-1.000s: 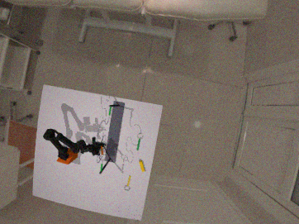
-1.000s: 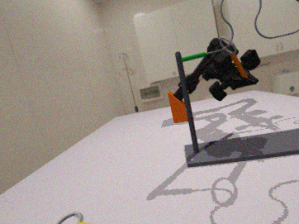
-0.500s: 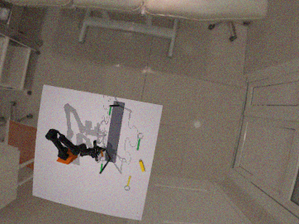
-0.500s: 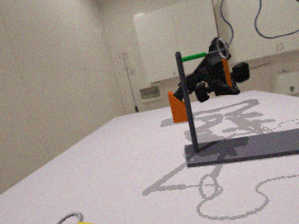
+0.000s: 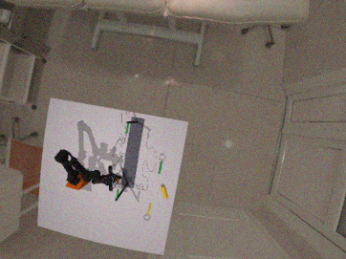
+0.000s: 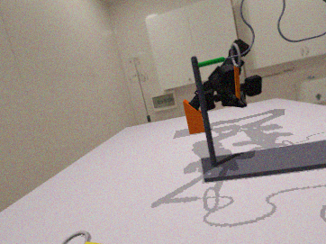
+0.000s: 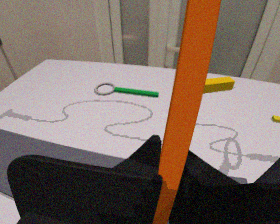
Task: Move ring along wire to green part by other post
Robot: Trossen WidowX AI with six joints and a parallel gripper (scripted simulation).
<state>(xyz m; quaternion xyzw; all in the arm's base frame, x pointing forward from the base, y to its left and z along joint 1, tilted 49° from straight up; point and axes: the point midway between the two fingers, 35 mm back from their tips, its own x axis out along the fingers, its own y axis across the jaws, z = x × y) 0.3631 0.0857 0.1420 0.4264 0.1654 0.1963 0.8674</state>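
The orange handle [image 6: 237, 79] [image 7: 190, 75] hangs nearly upright below its grey ring [image 6: 235, 48]. My gripper [image 6: 238, 99] [image 7: 160, 142] is shut on the handle. The ring is seen almost edge-on, around the wire just past the inner end of the near green part [image 6: 212, 62] [image 5: 118, 192]. Whether the ring touches the thin grey wire [image 6: 284, 5] cannot be told. The near post [image 6: 203, 109] stands at the outer end of this green part. The other green part [image 5: 127, 128] is at the far end of the base in the top view.
The dark base [image 5: 135, 149] [image 6: 279, 160] lies below the wire. A green-handled ring [image 5: 161, 166] [image 7: 136, 92], a yellow block [image 5: 164, 191] [image 7: 220, 85] and a yellow-handled ring [image 5: 149, 208] lie on the table beyond it. The grey wire rises in tall bends from the near end.
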